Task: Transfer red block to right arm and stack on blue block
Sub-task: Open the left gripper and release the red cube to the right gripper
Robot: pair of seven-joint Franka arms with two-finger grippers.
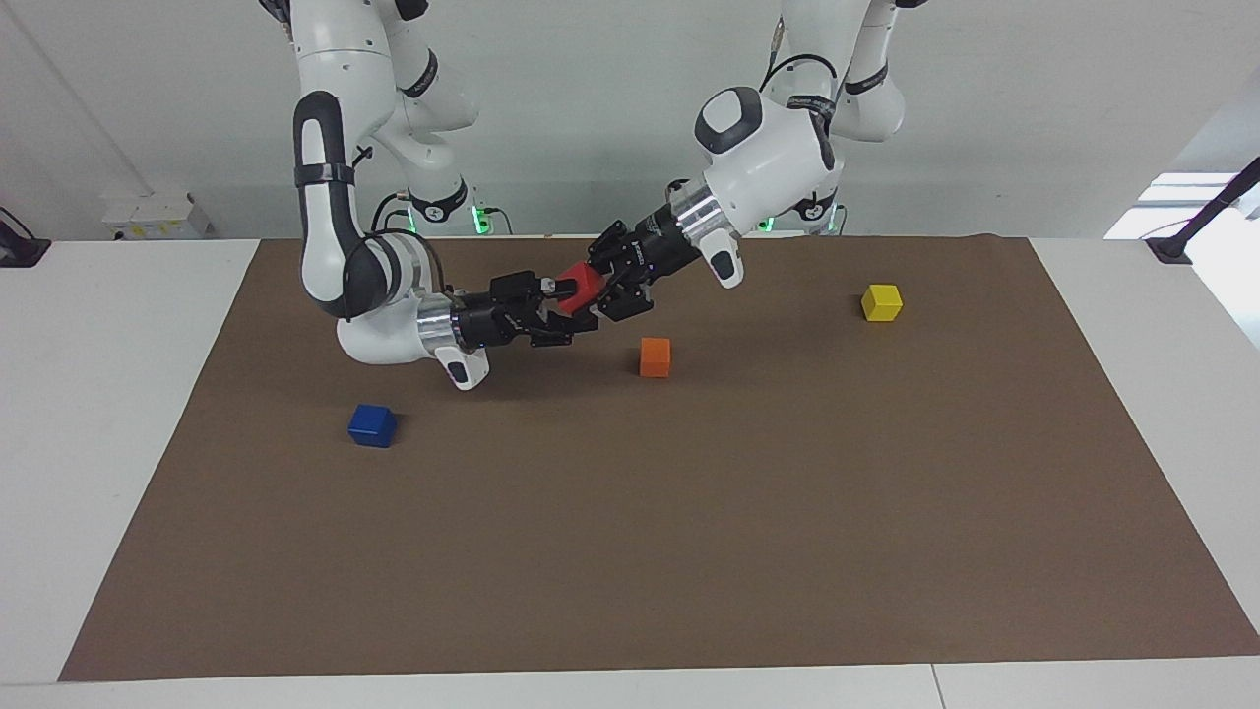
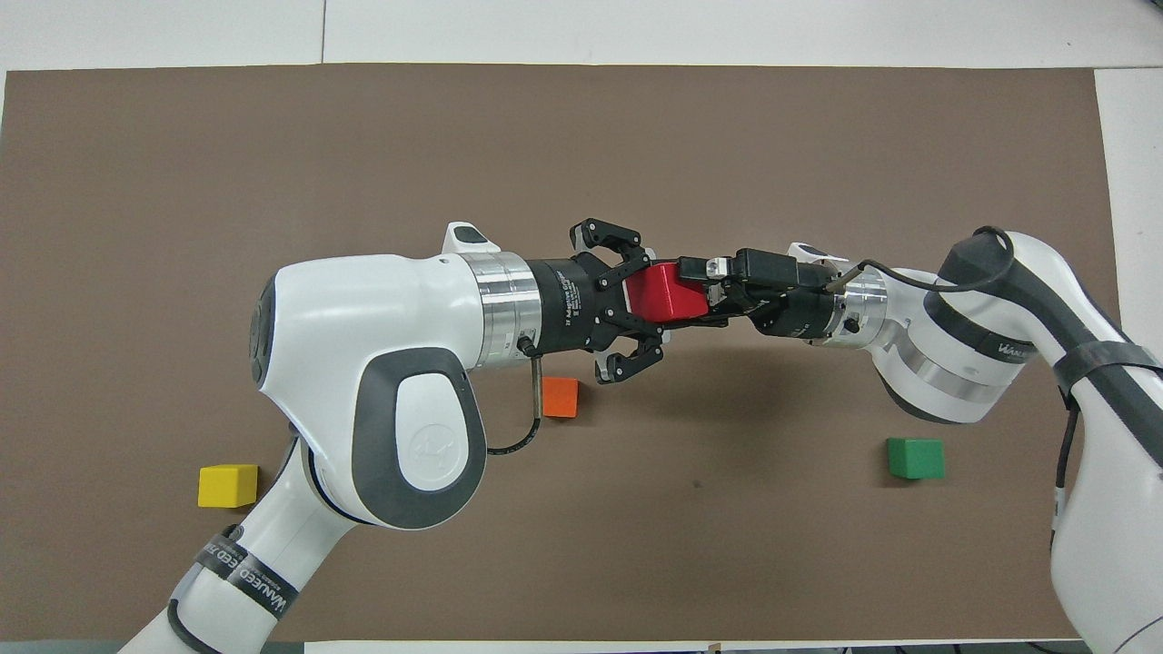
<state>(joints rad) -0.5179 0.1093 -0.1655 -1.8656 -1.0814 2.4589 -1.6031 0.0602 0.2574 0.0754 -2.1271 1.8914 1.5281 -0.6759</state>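
Left hand (image 2: 636, 313), fingers partly open, clamps the red block (image 2: 665, 293). Right hand (image 2: 704, 283) meets it from the other end, fingers spread wide around the red block, which hangs in the air over the brown mat (image 1: 630, 551) on the worktop (image 1: 108, 414). Cubes counted: five, one each of red, blue, orange, yellow, green. Blue block (image 1: 372, 425) lies on the mat toward the right arm's end. Orange cube (image 1: 655, 356) lies near mid-mat, yellow cube (image 1: 881, 302) toward the left arm's end, green cube (image 2: 916, 458) toward the right arm's end.
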